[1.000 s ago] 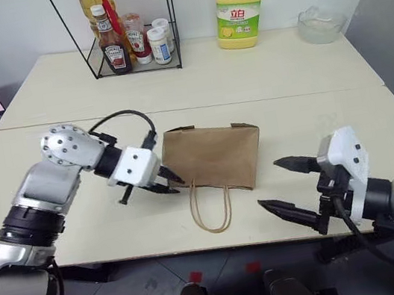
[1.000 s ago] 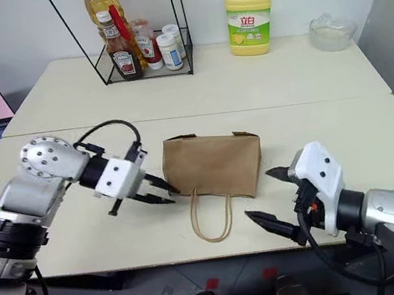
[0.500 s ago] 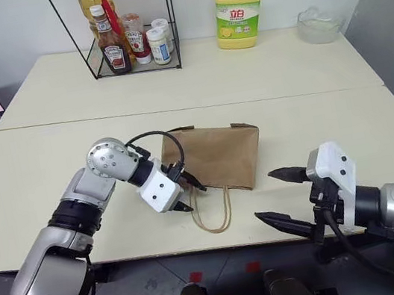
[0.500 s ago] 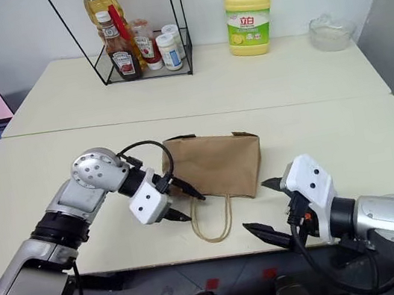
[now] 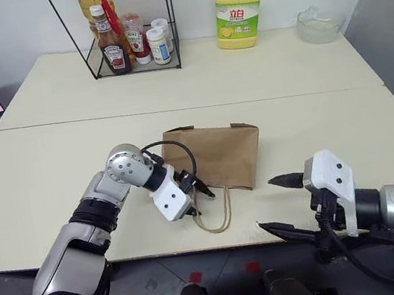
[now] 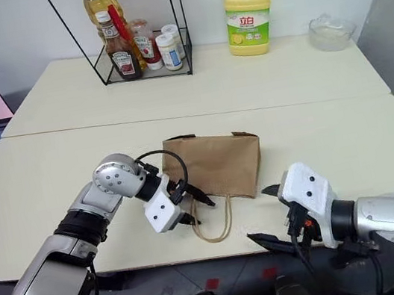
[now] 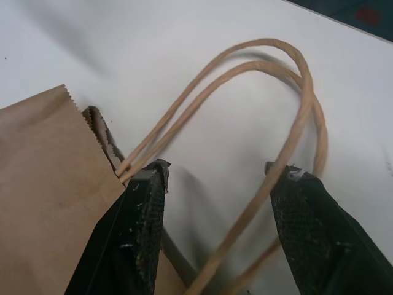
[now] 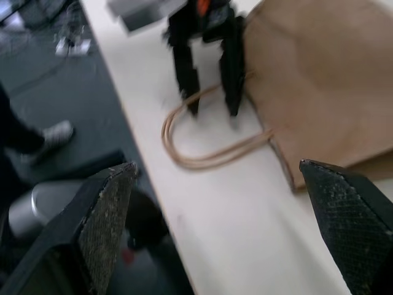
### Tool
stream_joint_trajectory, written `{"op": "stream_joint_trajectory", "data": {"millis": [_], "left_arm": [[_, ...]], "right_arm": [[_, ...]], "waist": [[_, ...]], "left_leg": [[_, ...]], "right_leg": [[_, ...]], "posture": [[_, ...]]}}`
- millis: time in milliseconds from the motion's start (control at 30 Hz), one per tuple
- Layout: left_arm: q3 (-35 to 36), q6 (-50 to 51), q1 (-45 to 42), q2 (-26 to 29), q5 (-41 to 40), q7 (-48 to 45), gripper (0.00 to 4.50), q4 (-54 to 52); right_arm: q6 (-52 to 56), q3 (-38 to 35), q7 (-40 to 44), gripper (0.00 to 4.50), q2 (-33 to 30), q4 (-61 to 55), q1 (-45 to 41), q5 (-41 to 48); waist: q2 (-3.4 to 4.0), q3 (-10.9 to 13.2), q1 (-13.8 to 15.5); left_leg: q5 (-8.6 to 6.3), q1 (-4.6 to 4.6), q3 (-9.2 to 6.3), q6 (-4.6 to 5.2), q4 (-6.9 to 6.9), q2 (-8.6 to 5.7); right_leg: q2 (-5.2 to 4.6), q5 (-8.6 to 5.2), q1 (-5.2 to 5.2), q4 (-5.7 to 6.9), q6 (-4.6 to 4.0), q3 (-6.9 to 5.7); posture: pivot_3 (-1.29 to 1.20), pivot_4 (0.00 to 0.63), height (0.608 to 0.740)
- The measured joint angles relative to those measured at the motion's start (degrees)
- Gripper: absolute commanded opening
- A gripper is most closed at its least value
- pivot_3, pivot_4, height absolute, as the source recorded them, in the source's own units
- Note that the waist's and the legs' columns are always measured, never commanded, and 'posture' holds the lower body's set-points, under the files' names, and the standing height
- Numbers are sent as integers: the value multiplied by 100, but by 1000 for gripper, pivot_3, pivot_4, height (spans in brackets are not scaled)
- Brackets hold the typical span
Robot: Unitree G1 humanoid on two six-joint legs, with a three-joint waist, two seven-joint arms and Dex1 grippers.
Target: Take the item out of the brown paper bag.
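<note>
Head stereo pair overhead, wrist cameras close, sharing brown paper bag [image 5: 215, 156]

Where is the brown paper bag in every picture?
Left eye view: brown paper bag lies mid-table.
Right eye view: same spot, centre.
Left wrist view: its zigzag corner beside one finger.
Right wrist view: fills one upper corner.
Shared landmark: the loop handles on the table.

Lighting is bright, even and diffuse across the pale cream tabletop [image 5: 283, 72]. Shadows are soft: a faint one lies under the thin twisted-paper loop handles [image 7: 245, 117]. Head views are sharp. The right wrist view is blurred throughout, notably at the flat tan kraft paper bag [image 8: 319, 80].
</note>
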Motion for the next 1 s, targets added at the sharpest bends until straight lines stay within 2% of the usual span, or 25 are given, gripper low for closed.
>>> {"op": "stream_joint_trajectory", "data": {"millis": [100,133,233,433,600,700,1000], "left_arm": [[0,85,0,-12,-13,-12,2668,-14],[0,108,1,-9,-23,-27,2491,-43],[0,193,7,9,-73,-44,1817,-149],[0,381,156,99,-159,-145,32,-395],[36,902,278,128,-330,-149,32,-496],[174,1400,299,78,-436,-17,32,-539],[799,3706,320,-149,-965,551,32,-1299]], "right_arm": [[-110,66,335,4500,-200,-2,128,-341],[-155,81,407,4500,-201,-3,187,-429],[-251,140,553,4500,-200,-4,221,-608],[-316,339,716,4500,-179,-5,111,-890],[-312,810,901,4500,-164,-7,-173,-1541],[-393,1315,1122,4500,-144,-5,-399,-2243],[-1742,2768,2110,4500,128,354,-659,-4672]], "waist": [[0,0,-1],[0,0,-1],[0,0,-1],[0,0,-3],[0,0,-6],[0,0,-5],[0,0,-8]], "left_leg": [[0,0,0,0,1,-1],[0,0,0,0,1,-1],[0,0,0,0,1,-1],[0,1,0,0,2,-1],[0,1,-2,0,3,0],[0,2,-4,0,3,0],[1,2,-6,-1,5,0]], "right_leg": [[0,0,1,0,0,1],[0,0,1,0,0,1],[0,0,2,0,0,1],[-1,0,3,0,0,0],[-1,0,3,0,0,-2],[0,0,2,0,0,-5],[-1,-1,3,0,1,-7]], "posture": [[0,150,740],[0,150,740],[0,150,740],[0,150,740],[0,150,740],[0,150,740],[0,150,740]]}}
